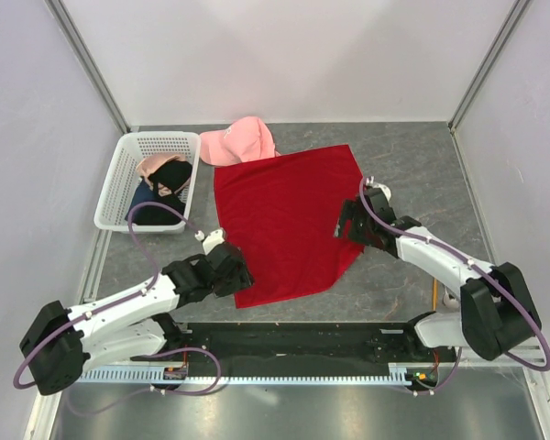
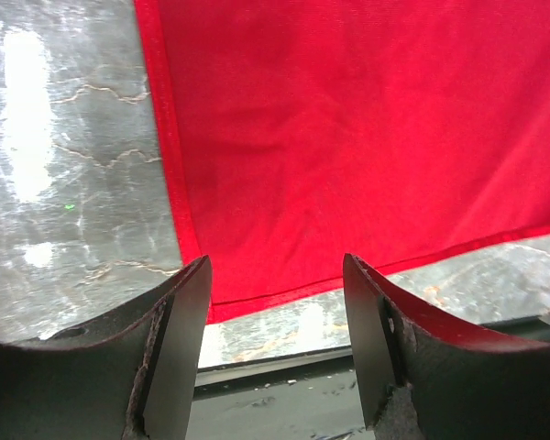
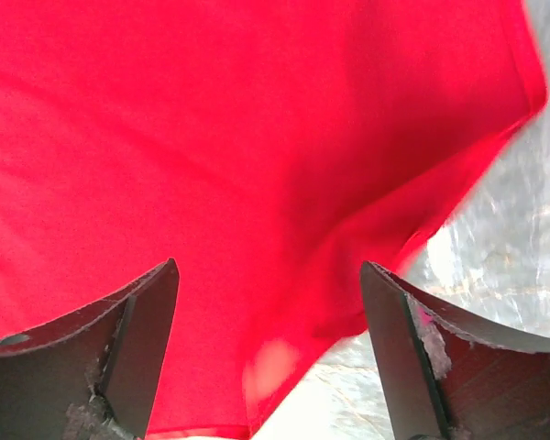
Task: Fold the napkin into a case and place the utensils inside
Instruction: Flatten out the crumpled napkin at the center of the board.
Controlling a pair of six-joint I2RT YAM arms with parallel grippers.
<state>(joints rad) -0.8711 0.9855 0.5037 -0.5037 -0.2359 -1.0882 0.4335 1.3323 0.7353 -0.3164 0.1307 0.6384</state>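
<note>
The red napkin (image 1: 289, 225) lies mostly spread out on the grey table, its near right corner rumpled; no case is in view. My left gripper (image 1: 231, 268) hovers at the napkin's near left corner, open, with the hem (image 2: 257, 298) just ahead of its empty fingers (image 2: 277, 268). My right gripper (image 1: 348, 225) is over the napkin's right edge, open, red cloth (image 3: 257, 137) showing under and between its fingers (image 3: 270, 273) without being pinched. One thin orange utensil (image 1: 434, 291) lies on the table by the right arm's base.
A white basket (image 1: 119, 188) at the back left holds black and blue garments (image 1: 165, 179). A pink cap (image 1: 240, 140) touches the napkin's far left corner. Metal posts and walls close in the sides and back.
</note>
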